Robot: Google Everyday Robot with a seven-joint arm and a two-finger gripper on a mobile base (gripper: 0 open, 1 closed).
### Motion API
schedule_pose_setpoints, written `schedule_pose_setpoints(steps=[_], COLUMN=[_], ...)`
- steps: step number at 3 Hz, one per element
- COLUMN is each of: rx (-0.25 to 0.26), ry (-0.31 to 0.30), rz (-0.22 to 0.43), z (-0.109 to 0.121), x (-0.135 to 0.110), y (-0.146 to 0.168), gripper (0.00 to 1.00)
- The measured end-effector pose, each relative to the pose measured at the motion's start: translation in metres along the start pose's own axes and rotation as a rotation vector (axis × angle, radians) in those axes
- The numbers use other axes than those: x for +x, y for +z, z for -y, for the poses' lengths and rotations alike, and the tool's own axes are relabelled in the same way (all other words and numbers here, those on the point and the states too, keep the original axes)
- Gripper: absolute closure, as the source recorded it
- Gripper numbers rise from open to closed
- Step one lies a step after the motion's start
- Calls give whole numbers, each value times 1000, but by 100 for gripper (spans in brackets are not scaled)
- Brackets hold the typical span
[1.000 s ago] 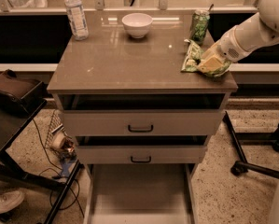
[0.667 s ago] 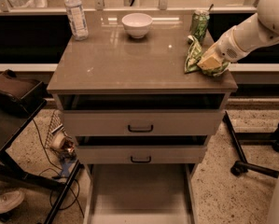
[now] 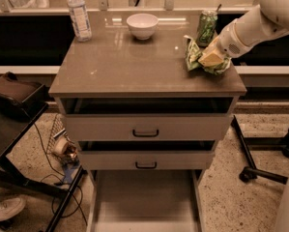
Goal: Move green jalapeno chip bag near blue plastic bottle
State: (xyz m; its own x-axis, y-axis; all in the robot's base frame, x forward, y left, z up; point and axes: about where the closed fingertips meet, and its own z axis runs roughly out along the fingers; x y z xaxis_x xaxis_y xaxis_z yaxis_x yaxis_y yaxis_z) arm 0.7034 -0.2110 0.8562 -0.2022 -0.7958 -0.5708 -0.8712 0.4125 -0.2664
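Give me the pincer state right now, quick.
Pincer: closed on the crumpled light-green foil chip bag, at the right side of the brown cabinet top.

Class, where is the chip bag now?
In the camera view, the chip bag sits at the right edge of the cabinet top, just before the can, under the gripper.

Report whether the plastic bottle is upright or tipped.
Upright: blue plastic bottle stands cap-up, back left. Gripper is at the green jalapeno chip bag, right.
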Motion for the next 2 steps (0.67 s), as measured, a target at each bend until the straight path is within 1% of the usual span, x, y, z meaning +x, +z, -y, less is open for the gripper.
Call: schedule_pose_setpoints(steps=[1,2], rx=[19,3], ry=[-128,-249], rz=[51,131], z=[-12,-28], x=[-55,-112], y=[-19,-26], gripper=[100,100])
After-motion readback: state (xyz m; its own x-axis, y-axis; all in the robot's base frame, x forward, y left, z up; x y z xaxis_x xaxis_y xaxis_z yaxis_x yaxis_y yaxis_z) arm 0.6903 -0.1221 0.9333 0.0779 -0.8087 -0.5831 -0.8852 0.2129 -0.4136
